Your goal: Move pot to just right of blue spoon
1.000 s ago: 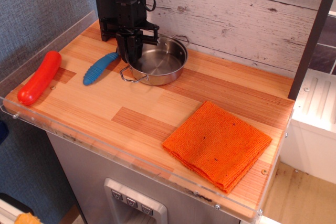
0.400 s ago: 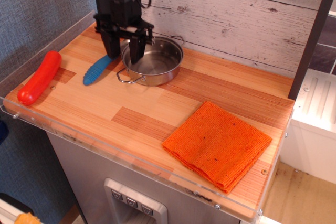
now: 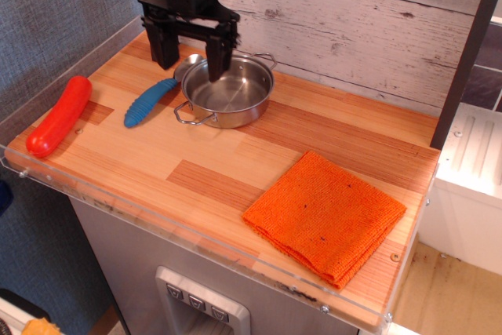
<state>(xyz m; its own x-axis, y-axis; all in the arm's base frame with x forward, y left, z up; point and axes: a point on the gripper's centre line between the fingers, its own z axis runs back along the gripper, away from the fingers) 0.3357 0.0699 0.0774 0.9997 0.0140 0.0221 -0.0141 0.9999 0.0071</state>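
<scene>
**With the fingers spread, lift straight and leave the pot alone**

While the fingers (image 3: pixel 191 51) stand spread wide and grip nothing, I read the placing as done and the retreat as the job in hand. One finger hangs over the spoon's bowl end, the other over the inside of the pot (image 3: pixel 227 92); I cannot tell whether either touches metal. The pot sits flat on the surface (image 3: pixel 314 127), just beside the blue spoon (image 3: pixel 150 101) on its right, rim close to the spoon's silver bowl.

I would pull straight up, no sideways drift, so neither finger drags the rim or clips the wire loop handle. I would keep them spread until well above the rim. A red sausage-shaped thing (image 3: pixel 58 115) lies further left and an orange cloth (image 3: pixel 325 216) lies well apart to the right; neither is in my way.
</scene>
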